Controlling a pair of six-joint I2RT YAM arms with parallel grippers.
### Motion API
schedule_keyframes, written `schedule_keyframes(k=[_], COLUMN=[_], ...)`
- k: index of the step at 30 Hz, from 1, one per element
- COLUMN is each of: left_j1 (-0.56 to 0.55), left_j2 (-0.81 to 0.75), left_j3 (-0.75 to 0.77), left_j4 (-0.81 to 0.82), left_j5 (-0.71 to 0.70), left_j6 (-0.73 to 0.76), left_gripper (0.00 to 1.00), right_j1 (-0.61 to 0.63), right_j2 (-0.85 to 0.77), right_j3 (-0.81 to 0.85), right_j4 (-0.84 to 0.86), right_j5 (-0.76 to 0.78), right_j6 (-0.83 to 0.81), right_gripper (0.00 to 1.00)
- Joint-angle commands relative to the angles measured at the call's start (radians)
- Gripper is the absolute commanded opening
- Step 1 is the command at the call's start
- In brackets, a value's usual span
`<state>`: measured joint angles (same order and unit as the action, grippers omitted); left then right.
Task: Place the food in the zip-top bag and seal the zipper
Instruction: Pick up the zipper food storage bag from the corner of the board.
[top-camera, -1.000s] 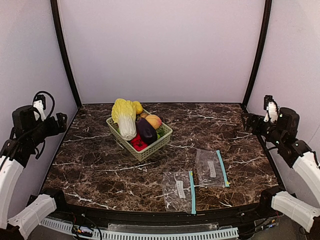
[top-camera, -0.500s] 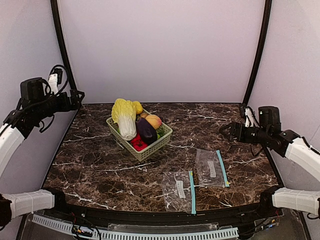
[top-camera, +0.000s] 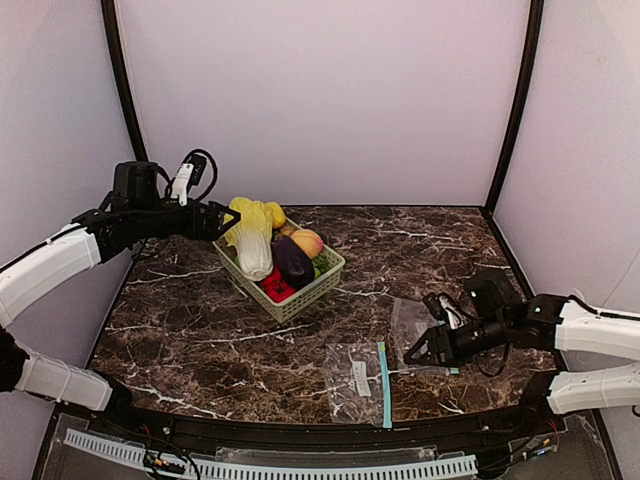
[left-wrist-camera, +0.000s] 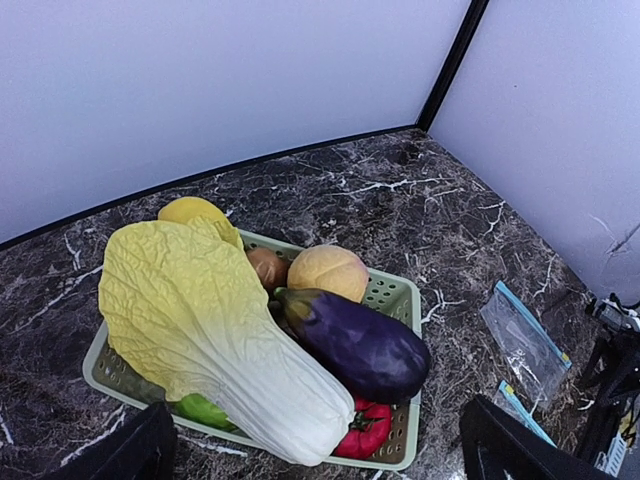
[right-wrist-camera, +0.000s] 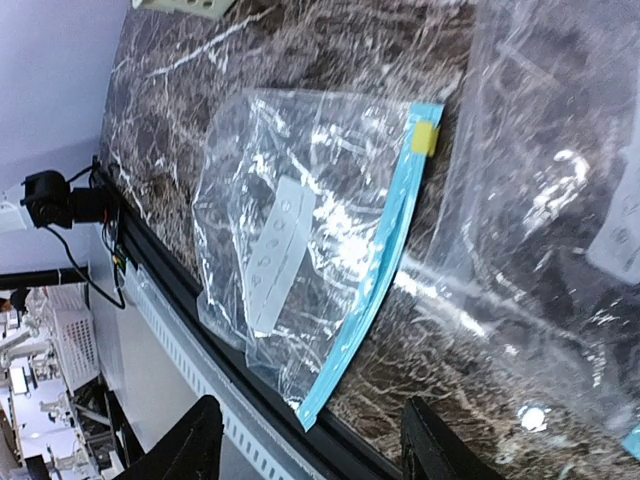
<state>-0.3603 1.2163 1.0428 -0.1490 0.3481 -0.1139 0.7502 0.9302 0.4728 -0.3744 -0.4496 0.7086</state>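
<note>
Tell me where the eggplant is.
In the top view, the eggplant lies in the green basket left of centre, beside the cabbage and just nearer than the peach.

left gripper (top-camera: 230, 222) by basket (top-camera: 300, 298) | right gripper (top-camera: 420, 350) over right zip-top bag (top-camera: 402, 325)

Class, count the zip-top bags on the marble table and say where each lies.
2. The front bag lies near the front edge of the table, right of centre; the rear bag lies just right of it, slightly farther back. None seems hidden.
</note>
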Motion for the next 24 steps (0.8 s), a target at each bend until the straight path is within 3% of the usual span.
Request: schedule_keyframes(k=[1, 11, 24], left_j1=[0.000, 0.000, 0.000], left_j2=[-0.070, -0.071, -0.075], left_j3=[-0.034, -0.038, -0.033], left_j4=[0.062, 0.053, 0.043], left_j5=[0.005, -0.031, -0.031], left_j6=[0.041, 0.039, 0.045], left_gripper=[1.00, 1.00, 1.00], right_j1=[0.113, 0.421, 0.527], right_j2=[-0.013, 0.141, 0.321], right_j3=[-0.054, -0.094, -0.066], right_j4=[0.073, 0.206, 0.310], right_j5=[-0.020, 0.135, 0.191], right_j6=[0.186, 0.448, 0.546], right_gripper=[0.58, 0.54, 0.42])
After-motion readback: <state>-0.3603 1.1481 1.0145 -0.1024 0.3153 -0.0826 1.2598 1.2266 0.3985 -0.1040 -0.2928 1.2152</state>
